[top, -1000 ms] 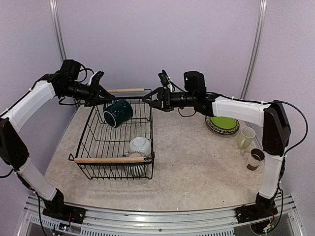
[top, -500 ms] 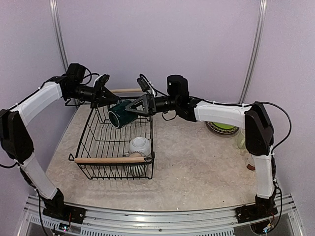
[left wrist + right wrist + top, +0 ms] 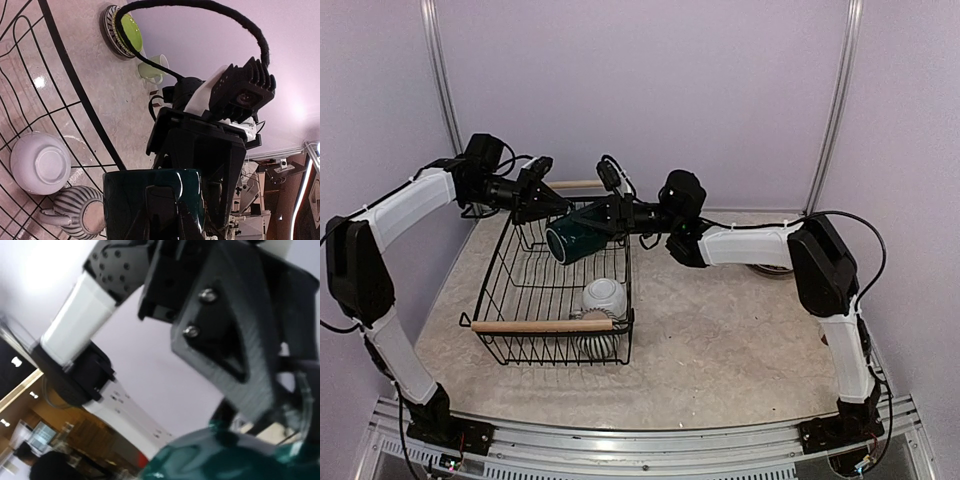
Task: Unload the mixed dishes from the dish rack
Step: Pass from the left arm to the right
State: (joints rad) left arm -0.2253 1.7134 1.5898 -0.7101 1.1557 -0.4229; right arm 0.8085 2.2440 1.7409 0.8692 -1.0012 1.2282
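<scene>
Handover is my worry: left hand (image 3: pixel 553 210) clenched on the dark teal mug (image 3: pixel 575 241), hanging mid-frame over the far end of the dish rack (image 3: pixel 542 325). Whether the right hand (image 3: pixel 606 220) beside it has a grip I cannot tell; letting go early could drop it onto the white bowl (image 3: pixel 604 296).

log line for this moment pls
left pincer: shut on dark teal mug over dish rack | right pincer: at mug, grip unclear | in rack: white bowl, striped mug
</scene>
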